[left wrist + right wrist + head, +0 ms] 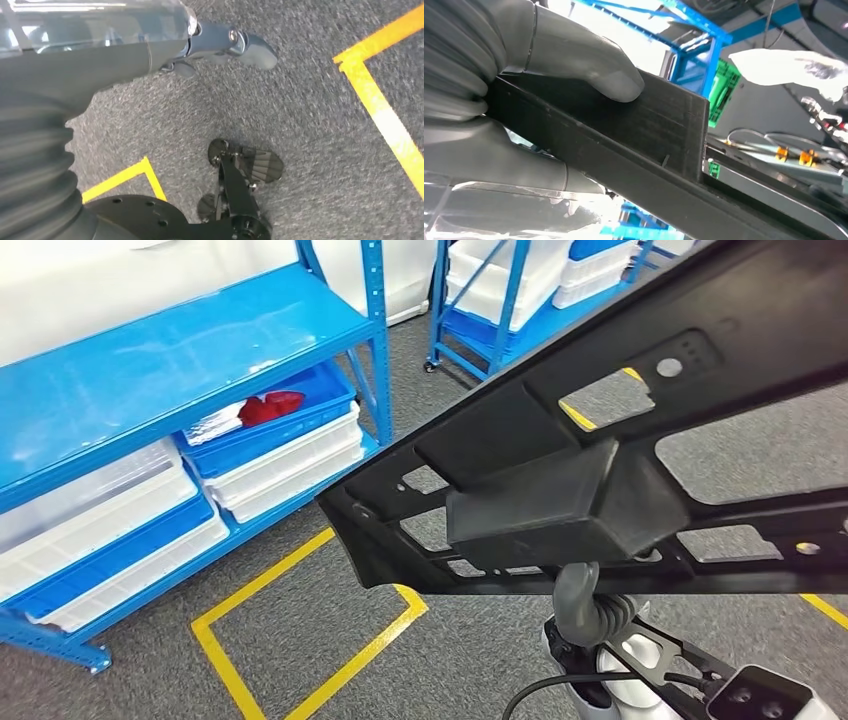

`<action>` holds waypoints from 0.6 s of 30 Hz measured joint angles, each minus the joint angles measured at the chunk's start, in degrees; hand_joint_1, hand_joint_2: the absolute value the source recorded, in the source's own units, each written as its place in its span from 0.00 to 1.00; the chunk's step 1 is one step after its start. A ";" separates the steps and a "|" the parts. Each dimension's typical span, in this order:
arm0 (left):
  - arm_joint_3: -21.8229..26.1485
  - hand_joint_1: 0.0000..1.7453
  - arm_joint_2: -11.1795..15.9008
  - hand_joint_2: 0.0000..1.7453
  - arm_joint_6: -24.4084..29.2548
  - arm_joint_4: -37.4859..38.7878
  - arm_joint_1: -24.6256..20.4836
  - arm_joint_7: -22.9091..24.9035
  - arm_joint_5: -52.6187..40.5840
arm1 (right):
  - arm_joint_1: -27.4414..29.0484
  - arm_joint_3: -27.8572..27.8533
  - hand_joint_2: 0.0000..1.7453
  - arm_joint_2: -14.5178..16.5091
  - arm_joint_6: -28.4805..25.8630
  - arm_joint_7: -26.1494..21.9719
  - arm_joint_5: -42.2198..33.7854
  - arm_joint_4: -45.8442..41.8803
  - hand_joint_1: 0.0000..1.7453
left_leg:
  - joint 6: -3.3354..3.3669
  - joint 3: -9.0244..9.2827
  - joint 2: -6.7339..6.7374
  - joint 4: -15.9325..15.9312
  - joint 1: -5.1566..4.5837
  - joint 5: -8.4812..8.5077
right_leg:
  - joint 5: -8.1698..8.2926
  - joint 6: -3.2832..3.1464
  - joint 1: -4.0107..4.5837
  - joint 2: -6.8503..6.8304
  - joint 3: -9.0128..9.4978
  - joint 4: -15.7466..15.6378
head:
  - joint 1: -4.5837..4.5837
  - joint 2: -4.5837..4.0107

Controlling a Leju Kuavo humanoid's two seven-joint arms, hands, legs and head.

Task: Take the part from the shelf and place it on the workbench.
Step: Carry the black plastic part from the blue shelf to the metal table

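Gripping the black plastic part (600,440) w/ my right hand (519,65), thumb pressed on its boxy block, held up over grey carpet beside the blue shelf (180,350). Left hand (220,45) hangs empty, fingers loosely apart, above the floor's yellow tape (385,115).

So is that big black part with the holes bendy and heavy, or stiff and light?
Probably stiff: the black part stretches far past the right hand, whose thumb presses on its box-shaped block, and its edges look straight, not drooping. Likely light for its size, since it is full of cut-out openings. Held at one spot, it may tend to swing or tilt.
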 joint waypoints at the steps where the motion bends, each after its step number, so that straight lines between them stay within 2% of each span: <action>1: 0.10 0.00 0.00 1.00 0.15 0.00 -0.02 0.25 0.13 | -0.10 0.00 1.00 0.00 -0.01 0.00 -0.08 0.21 1.00 | -0.16 0.12 0.54 0.00 -0.05 -0.08 | 1.36 -0.23 0.12 -1.13 2.35 -4.22 | -0.01 0.00; 2: 0.24 0.00 0.00 1.00 0.36 0.00 -0.02 0.51 0.30 | -0.20 0.00 1.00 0.01 0.00 0.00 -0.15 0.40 1.00 | -0.41 0.25 0.99 0.00 -0.14 -0.19 | 2.35 -0.58 0.32 -2.06 4.28 -7.69 | -0.05 0.00; 3: 0.43 0.00 0.00 1.00 0.61 0.00 -0.01 0.77 0.56 | -0.29 0.00 1.00 0.02 0.03 -0.01 -0.23 0.60 1.00 | -0.74 0.37 1.38 -0.01 -0.21 -0.27 | 2.75 -0.97 0.58 -2.71 5.41 -9.80 | -0.07 0.00; 4: 0.67 0.00 0.01 1.00 0.91 0.00 -0.03 0.96 0.80 | -0.35 0.00 1.00 0.03 0.05 -0.01 -0.29 0.82 1.00 | -1.11 0.49 1.80 -0.07 -0.28 -0.31 | 2.66 -1.39 0.86 -2.90 5.71 -10.55 | -0.11 0.00; 6: 1.19 0.00 -0.02 1.00 1.47 0.00 -0.15 1.29 1.37 | -0.42 0.00 1.00 0.07 0.07 0.01 -0.25 1.31 1.00 | -1.90 0.73 2.45 -0.22 -0.21 -0.40 | 2.94 -2.19 0.90 -1.71 5.59 -10.73 | -0.13 0.01; 7: 1.42 0.00 -0.02 1.00 1.65 0.00 -0.20 1.45 1.55 | -0.52 0.00 1.00 0.10 0.02 0.01 -0.11 1.58 1.00 | -2.20 0.73 1.89 0.10 -0.12 -0.78 | 3.15 -2.57 0.79 -1.17 5.69 -11.02 | -0.19 0.01; 9: 1.84 0.00 -0.02 1.00 1.87 0.00 -0.14 1.84 1.80 | -0.94 0.01 1.00 0.32 -0.29 0.02 0.31 2.22 1.00 | -2.50 -0.72 -0.67 3.79 0.06 -3.31 | 3.59 -3.33 0.51 -0.12 5.94 -11.58 | -0.43 0.01; 10: 2.08 0.00 -0.02 1.00 1.97 0.00 -0.03 2.01 1.90 | -1.16 0.04 1.00 0.43 -0.59 0.01 0.51 2.61 1.00 | -2.49 -2.31 -2.01 7.36 0.07 -5.27 | 3.67 -3.54 0.63 0.42 5.93 -11.63 | -0.54 0.00; 11: 2.35 0.00 -0.01 1.00 2.06 0.00 0.11 2.14 1.99 | -1.30 0.07 1.00 0.52 -0.97 0.02 0.68 3.01 1.00 | -2.48 -4.24 -2.69 11.39 0.05 -7.10 | 3.70 -3.71 0.75 1.10 5.87 -11.59 | -0.62 0.00; 12: 2.57 0.00 0.03 1.00 2.17 0.00 0.25 2.23 2.07 | -1.34 0.09 1.00 0.55 -1.46 0.02 0.81 3.37 1.00 | -2.48 -5.88 -2.95 14.65 0.03 -8.17 | 3.72 -3.78 0.89 1.85 5.83 -11.53 | -0.65 0.00; 13: 2.76 0.00 0.10 1.00 2.38 -0.01 0.36 2.27 2.13 | -1.35 0.12 1.00 0.55 -1.99 0.02 0.91 3.69 1.00 | -2.44 -6.75 -3.04 16.15 0.03 -8.13 | 3.73 -3.82 1.02 2.63 5.80 -11.44 | -0.66 0.00; 14: 2.91 0.00 0.20 1.00 2.66 -0.02 0.43 2.28 2.17 | -1.36 0.15 1.00 0.54 -2.49 0.02 0.96 3.97 1.00 | -2.35 -6.60 -3.14 15.43 0.03 -6.95 | 3.72 -3.82 1.10 3.42 5.80 -11.34 | -0.66 0.00; 15: 3.02 0.00 0.33 1.00 3.09 -0.03 0.44 2.30 2.23 | -1.39 0.24 1.00 0.54 -2.96 0.03 0.97 4.19 1.00 | -2.17 -5.43 -3.49 12.59 0.03 -4.91 | 3.70 -3.79 1.14 4.21 5.82 -11.21 | -0.67 0.00; 16: 3.16 0.00 0.46 1.00 3.67 -0.05 0.45 2.26 2.34 | -1.42 0.35 1.00 0.53 -3.31 0.02 0.95 4.37 1.00 | -1.92 -3.73 -4.62 8.59 0.05 -2.75 | 3.65 -3.71 1.12 4.95 5.80 -11.06 | -0.67 0.00; 18: 3.61 0.00 0.67 1.00 4.94 -0.10 0.43 2.07 2.68 | -1.55 0.56 1.00 0.52 -3.82 0.01 0.83 4.70 1.00 | -1.51 -0.99 -7.04 2.12 0.12 -0.36 | 3.56 -3.27 1.14 6.34 5.46 -10.55 | -0.64 0.00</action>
